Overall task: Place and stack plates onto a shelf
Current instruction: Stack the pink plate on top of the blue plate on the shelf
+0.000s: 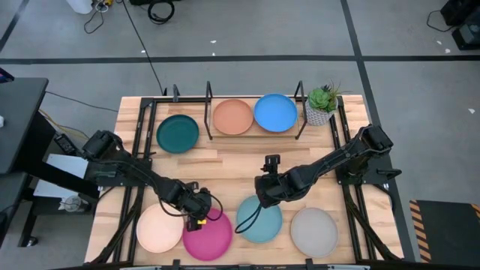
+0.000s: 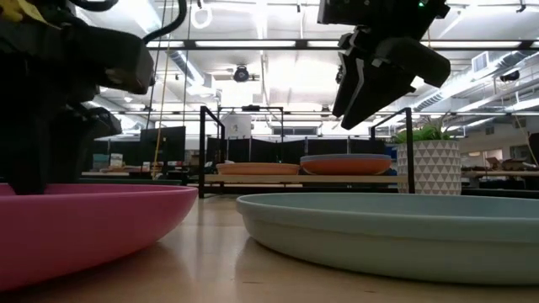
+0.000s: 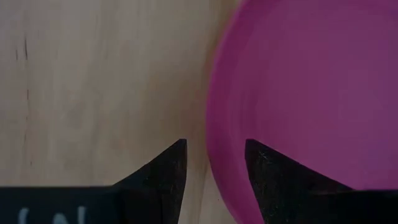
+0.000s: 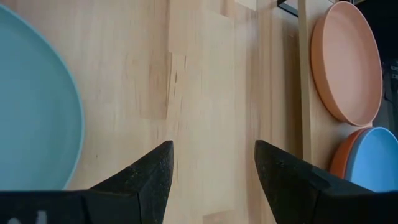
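Observation:
My left gripper (image 1: 196,214) (image 3: 216,146) is open and low at the magenta plate's (image 1: 208,234) far-left rim, one finger over the wood and one over the plate's inside. My right gripper (image 1: 262,196) (image 4: 213,149) is open and raised above the bare wood just beyond the light blue plate (image 1: 259,219) (image 2: 396,231). Cream plate (image 1: 160,228) and grey plate (image 1: 314,231) lie flat along the near edge. On the shelf (image 1: 209,112) rest a tan plate (image 1: 233,117) and a blue plate (image 1: 275,112) stacked on an orange one (image 4: 339,162). The dark teal plate (image 1: 178,133) lies left of the shelf. My left gripper stands with its fingers (image 3: 168,168) astride the magenta plate's rim (image 3: 214,124), coming from above and pointing down. The plate lies flat on the table. Neither finger touches the rim.
A small green plant in a white pot (image 1: 321,106) (image 2: 429,164) stands at the shelf's right end. Bare wood (image 1: 225,169) lies between the shelf and the near row of plates. Black frame rails (image 1: 139,150) run along both table sides.

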Available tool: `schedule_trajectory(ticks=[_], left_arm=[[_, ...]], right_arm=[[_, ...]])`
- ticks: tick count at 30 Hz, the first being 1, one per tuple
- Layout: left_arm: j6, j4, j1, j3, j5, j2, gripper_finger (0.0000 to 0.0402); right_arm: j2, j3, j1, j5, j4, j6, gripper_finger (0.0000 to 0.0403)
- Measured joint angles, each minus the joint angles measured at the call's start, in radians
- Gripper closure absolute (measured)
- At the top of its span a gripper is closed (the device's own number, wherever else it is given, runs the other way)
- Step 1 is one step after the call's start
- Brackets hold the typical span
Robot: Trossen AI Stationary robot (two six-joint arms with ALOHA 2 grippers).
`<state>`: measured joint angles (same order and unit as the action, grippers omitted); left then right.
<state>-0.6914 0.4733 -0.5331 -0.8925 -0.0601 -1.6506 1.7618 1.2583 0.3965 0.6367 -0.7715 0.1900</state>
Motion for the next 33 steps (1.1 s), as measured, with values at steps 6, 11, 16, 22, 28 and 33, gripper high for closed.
schedule_trajectory(ticks=[6, 11, 16, 22, 28, 33], left_arm=[[0.003, -0.003, 0.004, 0.000, 0.006, -0.007, 0.0308], [0.013, -0.025, 0.007, -0.003, 0.010, -0.005, 0.0386], [0.078, -0.012, 0.011, -0.023, 0.011, -0.004, 0.0387], [0.196, 0.063, 0.031, -0.091, 0.077, 0.021, 0.0387], [0.287, 0.125, 0.088, -0.123, 0.088, 0.098, 0.0387], [0.373, 0.126, 0.187, -0.123, 0.117, 0.130, 0.0387]], right_arm=[[0.000, 0.000, -0.007, 0.001, 0.005, -0.009, 0.0172], [0.000, 0.000, -0.014, 0.001, 0.014, -0.015, 0.0172], [0.000, 0.000, -0.014, -0.001, 0.064, -0.068, 0.0172], [0.000, 0.000, -0.013, -0.009, 0.104, -0.129, 0.0172], [0.000, 0.000, 0.019, -0.001, 0.113, -0.218, 0.0172], [0.000, 0.000, 0.084, 0.078, 0.206, -0.396, 0.0173]])
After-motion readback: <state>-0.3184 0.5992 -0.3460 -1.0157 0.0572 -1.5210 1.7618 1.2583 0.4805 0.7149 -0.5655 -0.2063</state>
